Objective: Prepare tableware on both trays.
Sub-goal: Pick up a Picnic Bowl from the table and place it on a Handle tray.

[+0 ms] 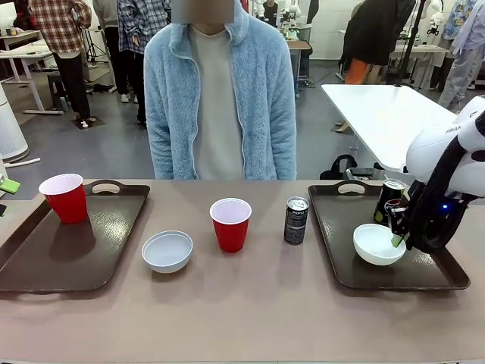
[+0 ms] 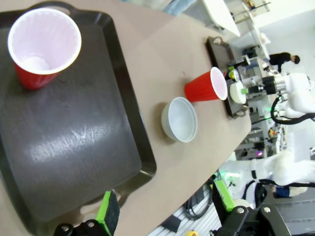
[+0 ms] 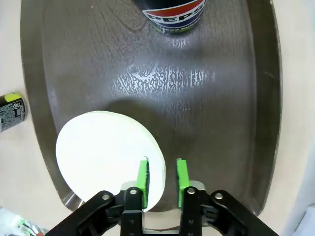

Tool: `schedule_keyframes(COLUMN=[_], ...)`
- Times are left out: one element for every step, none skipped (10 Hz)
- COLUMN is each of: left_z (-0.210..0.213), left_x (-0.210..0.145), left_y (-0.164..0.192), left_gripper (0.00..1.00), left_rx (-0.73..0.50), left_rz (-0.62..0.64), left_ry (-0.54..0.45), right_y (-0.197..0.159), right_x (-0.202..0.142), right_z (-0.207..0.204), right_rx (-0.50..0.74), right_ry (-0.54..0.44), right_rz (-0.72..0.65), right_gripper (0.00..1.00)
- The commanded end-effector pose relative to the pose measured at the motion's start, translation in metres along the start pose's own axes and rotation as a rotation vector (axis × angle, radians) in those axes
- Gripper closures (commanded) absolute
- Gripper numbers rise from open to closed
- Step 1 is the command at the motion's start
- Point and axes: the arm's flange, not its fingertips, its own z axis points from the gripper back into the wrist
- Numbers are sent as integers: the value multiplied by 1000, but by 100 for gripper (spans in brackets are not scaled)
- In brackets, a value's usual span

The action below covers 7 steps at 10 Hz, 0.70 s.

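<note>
On the right tray sit a white bowl and a dark can. My right gripper is low at the bowl's right rim. In the right wrist view the gripper straddles the rim of the bowl, jaws slightly apart, with a gap beside the rim. The left tray holds a red cup. Between the trays stand a second bowl, a red cup and a can. My left gripper hangs open above the left tray's near edge.
A person in a light blue fleece stands at the far side of the table, hands out of sight. A white table stands behind the right tray. Bare tabletop runs along the front edge.
</note>
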Motion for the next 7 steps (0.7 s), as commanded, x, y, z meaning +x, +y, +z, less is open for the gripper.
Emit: schedule_keyframes(left_z=[3,3,3,3,3,3,3], left_x=[0,0,0,0,0,0,0], left_y=[1,1,1,1,1,1,1], left_gripper=[0,0,0,0,0,0,0], left_rx=[-11,-11,-11,-11,-11,-11,-11], left_rz=[-4,-4,-4,-4,-4,-4,-4], left_ry=[0,0,0,0,0,0,0], right_y=[7,13,19,27,36,46,53], right_x=[-4,-12,-22,-32,-43,-55,-65], right_z=[14,24,39,57,75,96,115], right_rx=[-16,-42,-100,-134,-143,-153,-136], right_ry=[3,10,43,55,73,92,100], right_rz=[6,43,107,147,179,198,214], right_gripper=[0,0,47,37,27,17,7])
